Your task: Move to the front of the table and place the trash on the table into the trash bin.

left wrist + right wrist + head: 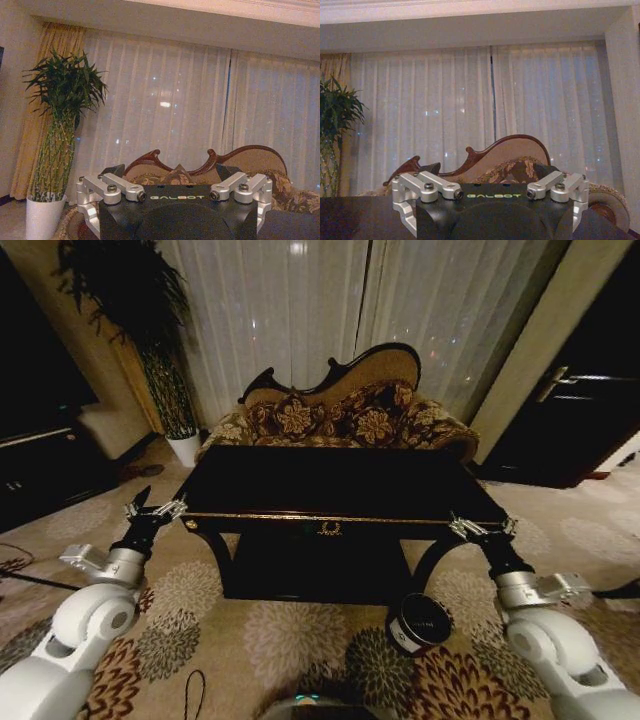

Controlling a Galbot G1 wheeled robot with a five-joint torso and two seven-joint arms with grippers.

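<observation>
The glossy near-black table (340, 485) with gold edge trim stands straight ahead of me, its front edge close. The trash is out of view; I make out no scraps on the dark tabletop. The trash bin (418, 622), dark with a pale rim and a white label, leans on the carpet by the table's front right leg. My left gripper (155, 504) hangs open at the table's front left corner. At the front right corner, my right gripper (482, 526) is open too. Both wrist views look over spread, empty fingers (112, 170) (429, 169) toward the sofa.
A carved sofa (345, 410) with patterned cushions stands behind the table before white curtains. A tall plant in a white pot (183, 447) is at the back left, beside a low black cabinet (40, 470). A dark door (580, 410) is at right. Cables (20, 565) cross the floral carpet at left.
</observation>
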